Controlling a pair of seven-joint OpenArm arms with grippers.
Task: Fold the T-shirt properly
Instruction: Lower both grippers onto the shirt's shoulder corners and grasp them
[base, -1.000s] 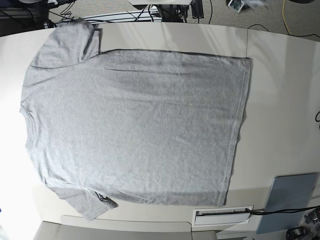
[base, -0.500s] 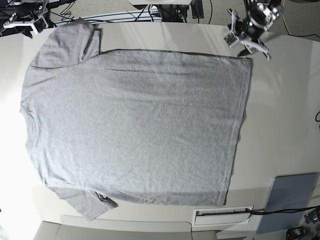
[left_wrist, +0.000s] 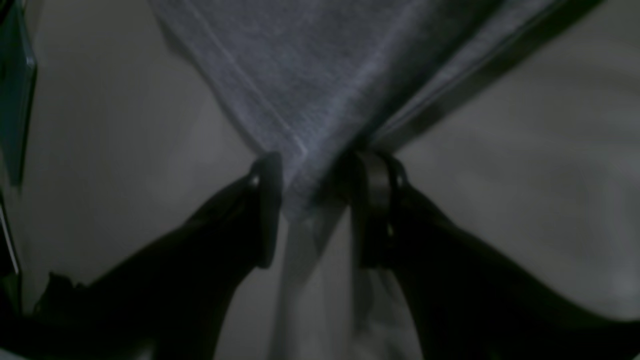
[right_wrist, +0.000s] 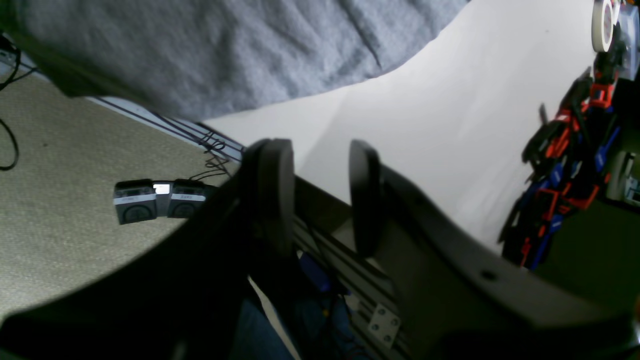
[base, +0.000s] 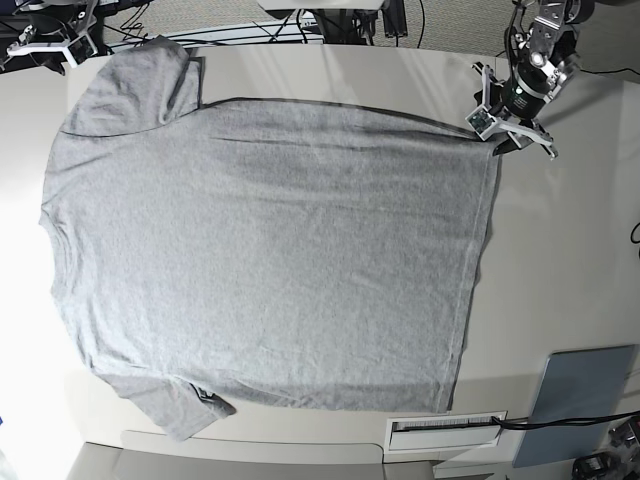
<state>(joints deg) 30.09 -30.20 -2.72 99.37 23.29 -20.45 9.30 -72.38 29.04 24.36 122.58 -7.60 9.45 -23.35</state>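
The heather-grey T-shirt (base: 270, 260) lies spread flat on the white table (base: 570, 250), plain side up, collar to the left and hem to the right. My left gripper (base: 497, 140) is at the shirt's far right hem corner. In the left wrist view it (left_wrist: 320, 210) is open, its fingers (left_wrist: 267, 210) standing either side of that corner (left_wrist: 300, 150). My right gripper (base: 48, 45) hovers off the far left table corner, beside the far sleeve (base: 140, 85). In the right wrist view it (right_wrist: 320, 192) is open and empty, short of the sleeve (right_wrist: 225, 50).
A grey-blue flat pad (base: 580, 400) and a white strip (base: 445, 430) lie at the near right. Cables run behind the table. Small black boxes (right_wrist: 155, 200) sit on the carpet. Red, blue and black gear (right_wrist: 565, 165) stands beside the table.
My left arm came in from the far right and dropped to the hem corner. My right arm appeared at the far left corner and has stayed there. Only the shirt's far right hem corner has moved, in towards the near side.
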